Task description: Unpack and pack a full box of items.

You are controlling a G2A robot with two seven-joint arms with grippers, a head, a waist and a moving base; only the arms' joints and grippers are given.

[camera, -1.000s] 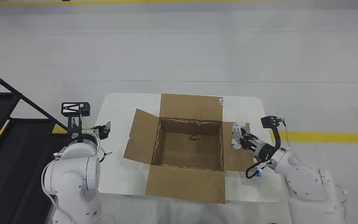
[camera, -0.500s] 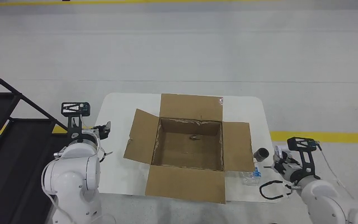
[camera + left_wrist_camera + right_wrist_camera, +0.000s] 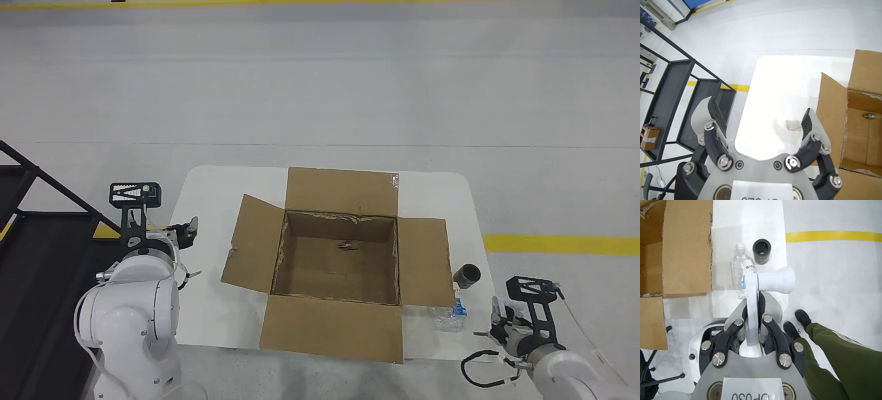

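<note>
At the near right corner of the worktop (image 3: 745, 222), the right pincer (image 3: 752, 307) clenched on a white knobbed part (image 3: 776, 283); bottle (image 3: 739, 272) and black cylinder (image 3: 762, 252) lie just beside the open box (image 3: 687, 247). Best set down on bare surface clear of both, well inboard, since the knob may roll. Left pincer (image 3: 761, 109) released, empty

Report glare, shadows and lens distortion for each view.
Top view: even light, soft shade inside the box. Left wrist view: the table glares white, the floor seam bows from wide-angle distortion, a faint shadow lies under the open left hand. Right wrist view: the box flap shades the table beside the bottle, which the white handle in the right hand partly hides.
</note>
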